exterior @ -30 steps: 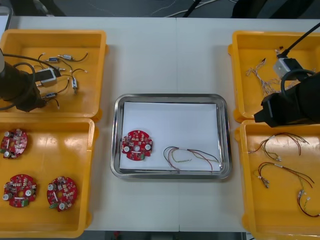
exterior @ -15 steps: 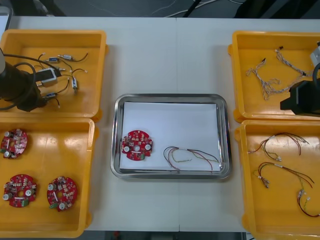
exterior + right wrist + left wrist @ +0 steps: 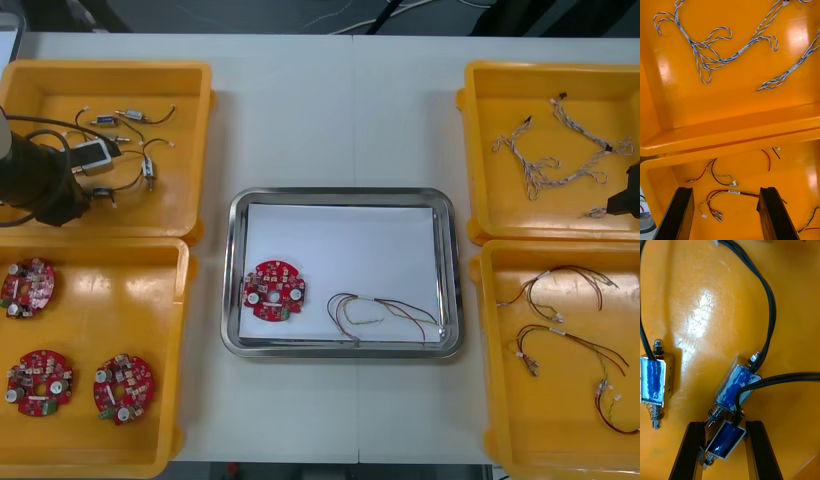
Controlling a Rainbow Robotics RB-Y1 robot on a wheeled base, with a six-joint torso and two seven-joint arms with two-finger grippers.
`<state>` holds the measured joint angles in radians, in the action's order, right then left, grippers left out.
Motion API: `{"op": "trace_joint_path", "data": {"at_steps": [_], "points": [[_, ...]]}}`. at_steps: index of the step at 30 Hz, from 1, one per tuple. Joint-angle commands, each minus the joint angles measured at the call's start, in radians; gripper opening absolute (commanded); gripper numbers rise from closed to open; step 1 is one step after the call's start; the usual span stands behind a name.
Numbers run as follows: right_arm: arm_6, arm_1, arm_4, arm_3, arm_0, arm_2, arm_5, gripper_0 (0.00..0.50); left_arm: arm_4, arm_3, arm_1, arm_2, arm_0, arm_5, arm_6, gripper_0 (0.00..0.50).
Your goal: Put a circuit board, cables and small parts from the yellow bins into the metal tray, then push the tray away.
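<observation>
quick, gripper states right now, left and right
Left gripper: shut on a small metal part in the far left yellow bin.
Right gripper: open, holding nothing, above the right yellow bins.

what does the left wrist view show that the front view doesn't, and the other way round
Left wrist view adds: the left gripper over the far left yellow bin, fingers shut on a blue small metal part, its spring visible. Front view adds: the metal tray holding a circuit board and a red and yellow cable, and the right arm at the right edge of the table. Both share: that bin's other small metal parts and black cables.
</observation>
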<state>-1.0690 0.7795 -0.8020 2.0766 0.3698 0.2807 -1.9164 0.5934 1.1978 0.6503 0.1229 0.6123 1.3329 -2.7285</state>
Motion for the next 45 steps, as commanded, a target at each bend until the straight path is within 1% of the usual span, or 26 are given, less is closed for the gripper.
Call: {"op": "trace_joint_path", "data": {"at_steps": [1,3,4,5,10,14,18,20,25,28,33,37,38,41,45], "points": [[-0.063,0.061,-0.009,-0.038,0.011,0.037,-0.003,0.500,0.011,0.003,-0.017,-0.012,-0.054,-0.012,0.023,0.184],[-0.077,0.064,-0.011,-0.079,0.032,0.037,-0.003,0.500,0.016,0.003,-0.017,-0.012,-0.057,-0.014,0.023,0.041],[-0.082,0.064,-0.011,-0.090,0.037,0.037,-0.003,0.500,0.016,0.003,-0.017,-0.012,-0.057,-0.012,0.023,0.008],[-0.089,0.064,-0.011,-0.112,0.051,0.037,-0.003,0.500,0.017,0.003,-0.017,-0.012,-0.057,-0.012,0.023,0.000],[-0.120,0.064,-0.008,-0.197,0.103,0.031,-0.003,0.500,0.036,0.003,-0.015,-0.008,-0.055,-0.014,0.023,0.000],[-0.140,0.069,0.035,-0.259,0.141,-0.003,-0.003,0.500,0.056,0.003,-0.012,-0.003,-0.048,-0.004,0.023,0.000],[-0.147,0.070,0.080,-0.319,0.172,-0.047,0.001,0.500,0.074,0.003,-0.011,0.015,-0.031,0.028,0.023,0.000],[-0.151,0.070,0.090,-0.348,0.187,-0.057,0.016,0.500,0.085,0.003,-0.008,0.027,-0.022,0.051,0.023,0.000],[-0.167,0.070,0.089,-0.446,0.248,-0.083,0.042,0.500,0.091,0.016,-0.005,0.067,0.007,0.111,0.023,0.000],[-0.172,0.070,0.113,-0.509,0.294,-0.124,0.077,0.500,0.091,0.017,-0.001,0.095,0.037,0.147,0.023,0.000],[-0.172,0.070,0.144,-0.621,0.357,-0.195,0.159,0.500,0.092,0.016,0.014,0.100,0.081,0.169,0.023,0.000],[-0.172,0.067,0.149,-0.740,0.417,-0.245,0.238,0.500,0.103,0.016,0.020,0.107,0.115,0.195,0.023,0.000],[-0.172,0.067,0.149,-0.753,0.423,-0.252,0.246,0.500,0.105,0.016,0.022,0.109,0.119,0.201,0.023,0.000],[-0.172,0.064,0.155,-0.825,0.459,-0.281,0.292,0.500,0.115,0.017,0.025,0.112,0.149,0.244,0.023,0.000],[-0.172,0.060,0.155,-0.905,0.486,-0.301,0.341,0.500,0.117,0.063,0.031,0.113,0.164,0.292,0.026,0.000]]}}
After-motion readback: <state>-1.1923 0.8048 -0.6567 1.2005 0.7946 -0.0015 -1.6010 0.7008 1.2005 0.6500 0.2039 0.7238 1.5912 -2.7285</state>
